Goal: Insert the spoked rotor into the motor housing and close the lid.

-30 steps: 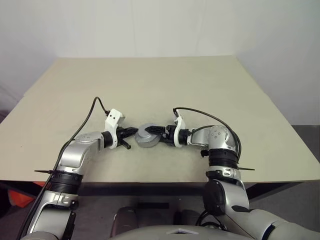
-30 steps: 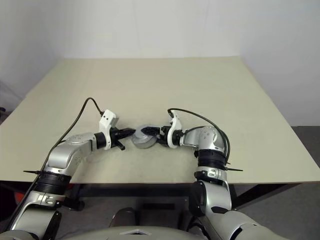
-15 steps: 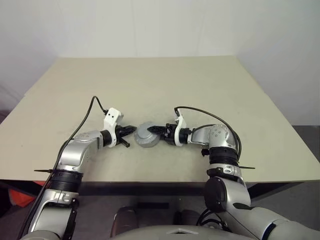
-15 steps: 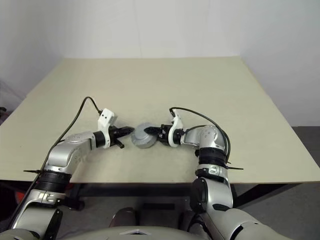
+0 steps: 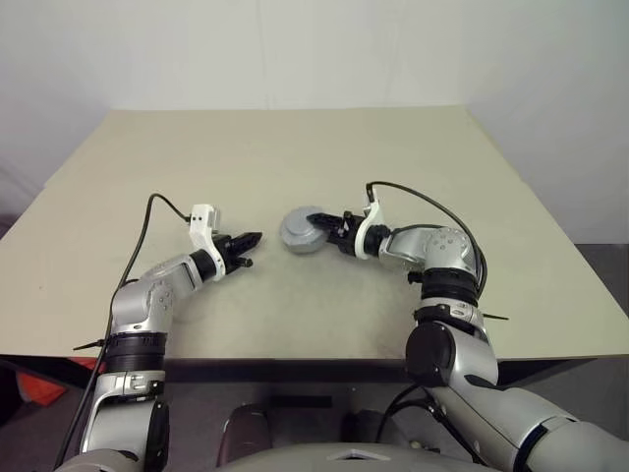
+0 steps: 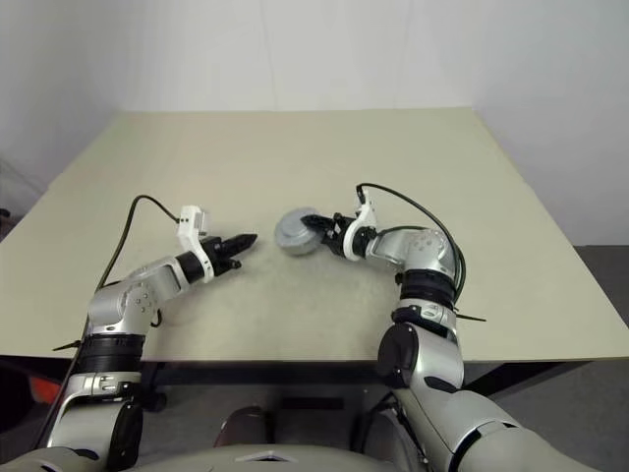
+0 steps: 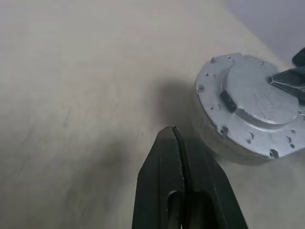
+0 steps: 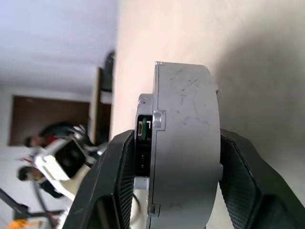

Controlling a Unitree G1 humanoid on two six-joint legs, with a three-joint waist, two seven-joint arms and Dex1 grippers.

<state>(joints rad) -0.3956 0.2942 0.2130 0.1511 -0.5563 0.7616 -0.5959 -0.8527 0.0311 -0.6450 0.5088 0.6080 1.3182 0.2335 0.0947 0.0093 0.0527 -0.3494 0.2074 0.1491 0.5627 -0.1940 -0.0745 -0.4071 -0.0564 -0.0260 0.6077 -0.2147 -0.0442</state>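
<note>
The wide beige wooden bench (image 5: pixel 295 138) carries little: the one task part in view is the thick round silver-grey metal motor housing (image 5: pixel 302 230), with the flat grey metal lid (image 7: pixel 259 98) seated on one face, so it reads as a closed puck. It sits a little toward six o'clock of the bench's middle, held roughly level rather than tipped on edge; whether its lower edge touches the bench I cannot tell.

The right gripper (image 5: pixel 327 227) reaches in from four o'clock, its black fingers (image 8: pixel 238 183) pinching the housing across its thickness, one on each flat face. In the right wrist view a small green connector shows in a notch at the rim. The left gripper (image 5: pixel 251 238) stands apart at the nine o'clock side of the housing, its fingers (image 7: pixel 178 176) pressed together and holding nothing.

The spoked rotor is presumably inside, though that is a judgement. The insertion and closing look done, and the step in hand appears to be passing the closed assembly to the left gripper. The next move calls for opening the left fingers and closing them on the housing, then parting the right fingers without dragging the lid askew.
</note>
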